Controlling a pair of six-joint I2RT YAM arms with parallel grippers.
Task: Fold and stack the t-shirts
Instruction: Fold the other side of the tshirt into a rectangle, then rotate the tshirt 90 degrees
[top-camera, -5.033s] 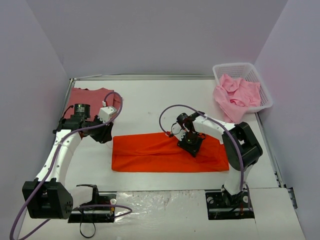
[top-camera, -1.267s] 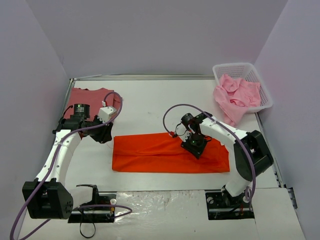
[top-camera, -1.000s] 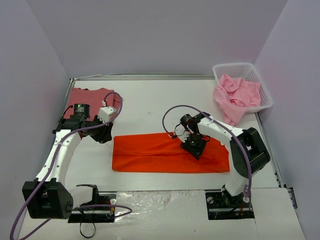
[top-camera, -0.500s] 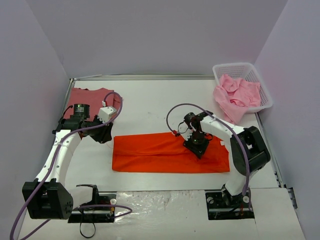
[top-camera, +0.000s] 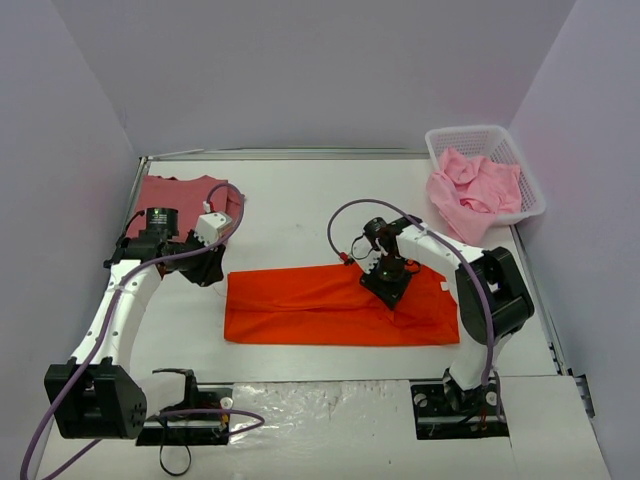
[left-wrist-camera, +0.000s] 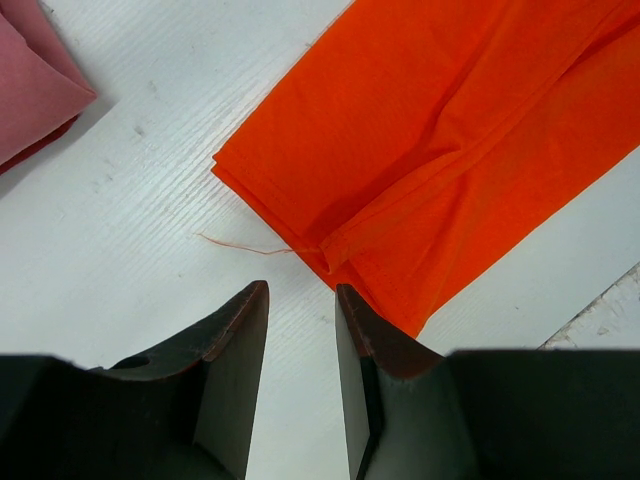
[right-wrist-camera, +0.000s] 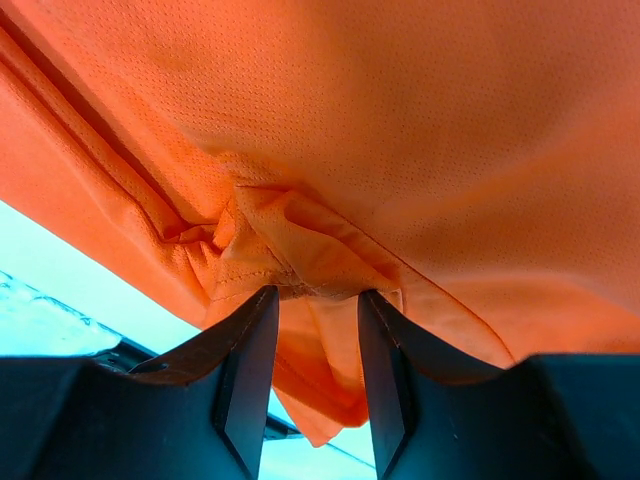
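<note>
The bright orange-red t-shirt (top-camera: 320, 305) lies folded into a long strip across the middle of the table (top-camera: 300, 200). My right gripper (top-camera: 390, 288) presses down on its right part. In the right wrist view the jaws (right-wrist-camera: 317, 292) stand apart, with a small bunched fold of the orange cloth (right-wrist-camera: 400, 120) at their tips, not clamped. My left gripper (top-camera: 207, 270) hovers just off the strip's left end. It is open and empty over bare table (left-wrist-camera: 300, 290), with the shirt's corner (left-wrist-camera: 430, 150) right ahead. A folded dusty rose-red t-shirt (top-camera: 180, 190) lies at the back left. Light pink t-shirts (top-camera: 472, 190) fill the basket.
The white lattice basket (top-camera: 470, 135) stands at the back right corner, with pink cloth spilling over its near rim. The rose shirt's edge (left-wrist-camera: 30, 90) shows at the upper left of the left wrist view. Walls close in the table on three sides.
My right gripper has shifted slightly back and forth on the orange-red shirt's right part, nudging the cloth there. The left arm has not moved.
</note>
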